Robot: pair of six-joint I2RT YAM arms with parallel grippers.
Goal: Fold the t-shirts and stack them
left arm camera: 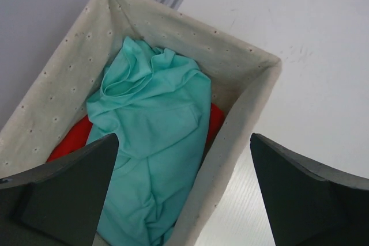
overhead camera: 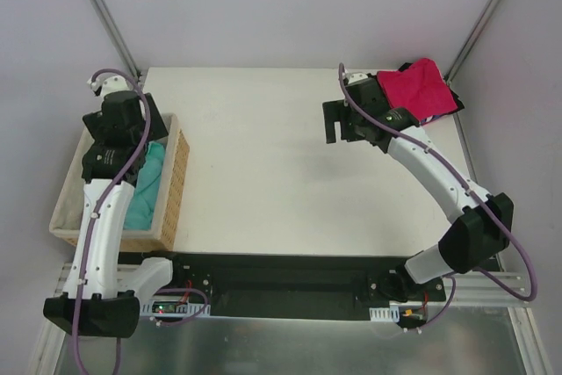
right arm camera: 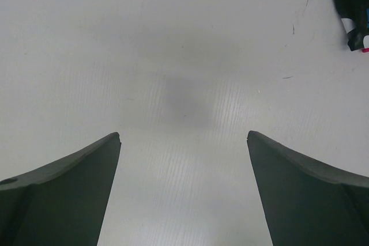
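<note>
Four shirts in sight, one basket (overhead camera: pixel 178 183), one table (overhead camera: pixel 263 173), two arms.
Standing here I count two shirts in the basket, one teal shirt (left arm camera: pixel 155 125) over one red shirt (left arm camera: pixel 68 144), and two on the table, one pink shirt (overhead camera: pixel 426 85) over one black shirt (overhead camera: pixel 460 104); the arms are one left arm (overhead camera: pixel 98 226) and one right arm (overhead camera: pixel 435 169).

Jaws wide apart: left gripper (left arm camera: pixel 183 136), right gripper (right arm camera: pixel 184 134).
</note>
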